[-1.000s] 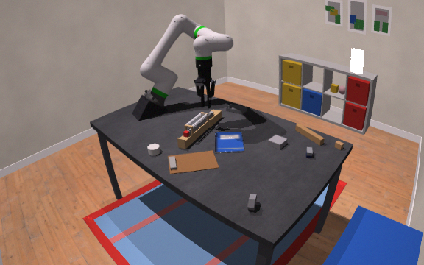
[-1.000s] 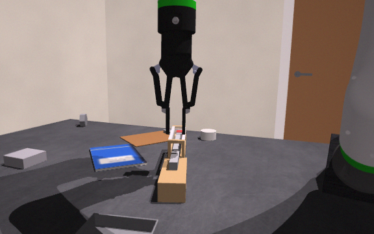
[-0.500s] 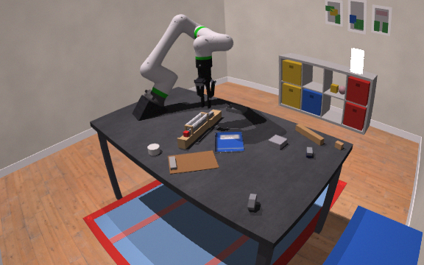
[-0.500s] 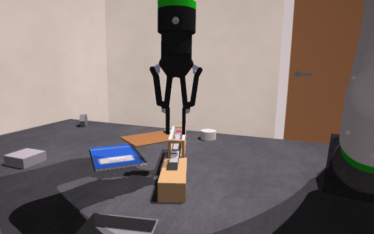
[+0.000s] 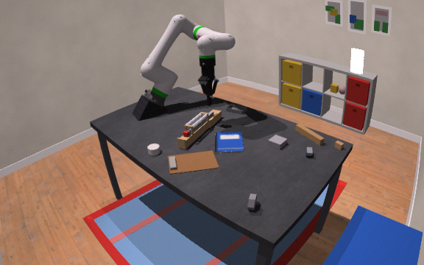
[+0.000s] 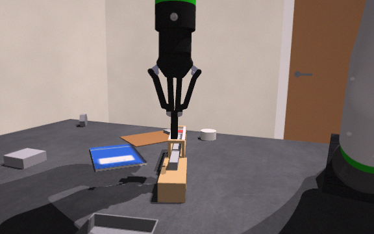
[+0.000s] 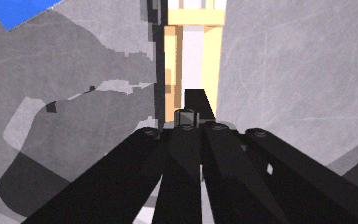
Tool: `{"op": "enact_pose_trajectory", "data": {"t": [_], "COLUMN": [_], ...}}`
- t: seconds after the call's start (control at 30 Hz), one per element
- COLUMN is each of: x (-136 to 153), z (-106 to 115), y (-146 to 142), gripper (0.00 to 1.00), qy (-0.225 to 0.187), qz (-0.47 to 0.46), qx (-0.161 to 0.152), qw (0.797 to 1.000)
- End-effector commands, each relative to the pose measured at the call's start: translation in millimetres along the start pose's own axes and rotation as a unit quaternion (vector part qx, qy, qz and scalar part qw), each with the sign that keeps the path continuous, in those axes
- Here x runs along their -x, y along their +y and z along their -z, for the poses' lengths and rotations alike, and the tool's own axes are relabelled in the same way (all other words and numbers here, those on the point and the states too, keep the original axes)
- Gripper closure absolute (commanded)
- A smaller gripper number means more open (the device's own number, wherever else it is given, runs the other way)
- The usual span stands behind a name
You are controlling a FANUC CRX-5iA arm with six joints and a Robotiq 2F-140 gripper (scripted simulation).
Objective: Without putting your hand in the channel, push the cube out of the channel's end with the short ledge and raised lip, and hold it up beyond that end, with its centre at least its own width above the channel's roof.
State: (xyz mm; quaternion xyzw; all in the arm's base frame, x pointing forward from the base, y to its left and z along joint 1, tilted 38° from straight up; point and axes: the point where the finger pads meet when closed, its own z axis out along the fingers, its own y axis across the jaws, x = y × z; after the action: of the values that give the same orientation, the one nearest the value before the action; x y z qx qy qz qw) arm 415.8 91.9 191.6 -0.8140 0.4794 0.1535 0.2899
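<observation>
The wooden channel (image 5: pixel 183 143) (image 6: pixel 172 192) (image 7: pixel 195 17) lies on the table, with a pale, see-through-looking roof section over its middle. The red cube (image 5: pixel 186 133) (image 6: pixel 180 131) is at the channel's end near the white cup, by the short ledge; in the exterior view it is mostly hidden. A grey bar (image 5: pixel 210 114) (image 6: pixel 174 159) (image 7: pixel 193 60) lies lengthwise in the channel, its near end out on the long ledge. My gripper (image 5: pixel 209 103) (image 6: pixel 174 137) (image 7: pixel 193 105) points down, shut and empty, raised above the long-ledge end, which its fingers partly hide in the wrist view.
A blue notebook (image 5: pixel 229 144) (image 6: pixel 115 157) lies beside the channel. A grey tray (image 5: pixel 236 109) (image 6: pixel 122 218) is near the long-ledge end. A white cup (image 5: pixel 154 149) (image 6: pixel 208 134) and a brown board (image 5: pixel 197 163) (image 6: pixel 143 139) are near the cube's end. A grey box (image 5: pixel 277 141) (image 6: pixel 24 158) stands farther off.
</observation>
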Motion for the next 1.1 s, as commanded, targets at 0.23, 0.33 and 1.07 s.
{"op": "enact_pose_trajectory", "data": {"t": [0.23,0.33,1.07], "x": [49.6,49.5,49.4], "z": [-28.3,-34.4,-68.2], "y": [0.7,0.7,0.6], "gripper": [0.90,0.90,0.90], "qy": [0.003,0.003,0.003], "qz": [-0.001,-0.001,-0.001], "qx": [-0.001,-0.001,-0.001], "qw": [1.000,1.000,1.000]}}
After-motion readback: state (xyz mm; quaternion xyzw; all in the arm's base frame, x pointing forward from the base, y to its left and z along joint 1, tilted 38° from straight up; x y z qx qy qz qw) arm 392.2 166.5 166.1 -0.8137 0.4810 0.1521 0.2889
